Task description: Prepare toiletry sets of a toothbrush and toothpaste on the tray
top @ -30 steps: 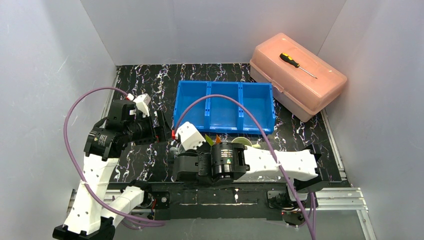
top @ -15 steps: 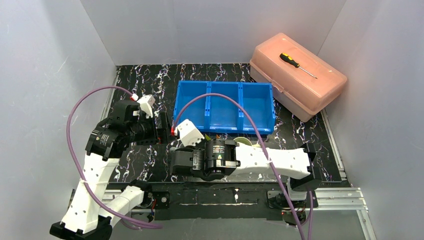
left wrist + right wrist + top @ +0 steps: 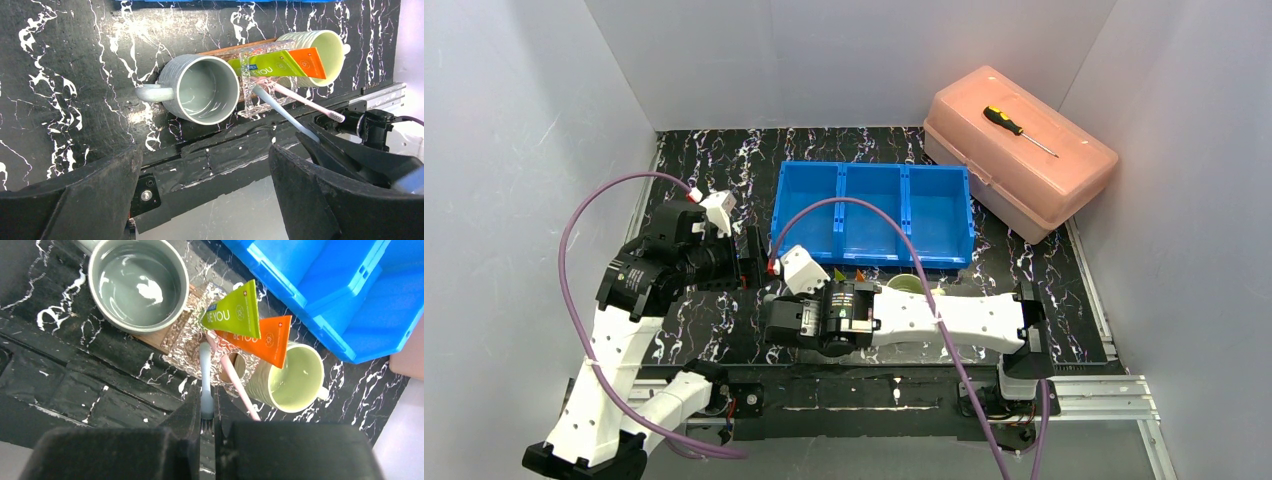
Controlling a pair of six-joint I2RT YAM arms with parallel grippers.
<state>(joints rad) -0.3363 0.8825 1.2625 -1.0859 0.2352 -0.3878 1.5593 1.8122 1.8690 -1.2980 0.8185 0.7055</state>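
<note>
Over the black marbled desk [image 3: 714,180], seen from the top camera, the left end effector [image 3: 749,258] hangs just left of the blue three-compartment plastic bin [image 3: 874,258]. The right arm reaches across to the left, with the right end effector [image 3: 776,322] near the front edge. A pink plastic box [image 3: 1044,175] at the far right carries a yellow-and-black screwdriver [image 3: 1016,128] on its lid.

From the left wrist, the left fingers are spread wide. Beyond them the round grey mug [image 3: 200,92] stands on the flat brown wooden tray [image 3: 225,49]. The small clear plastic holder [image 3: 260,87] is between it and the pale green ribbed mug [image 3: 327,47]. The green tube [image 3: 265,65] and the orange tube [image 3: 307,62] stick out of the holder.

From the right wrist, the right fingers are pinching the upper end of the thin pale blue toothbrush [image 3: 205,380]; its lower end sits in the holder. A thin pinkish toothbrush [image 3: 235,382] leans just beside it
</note>
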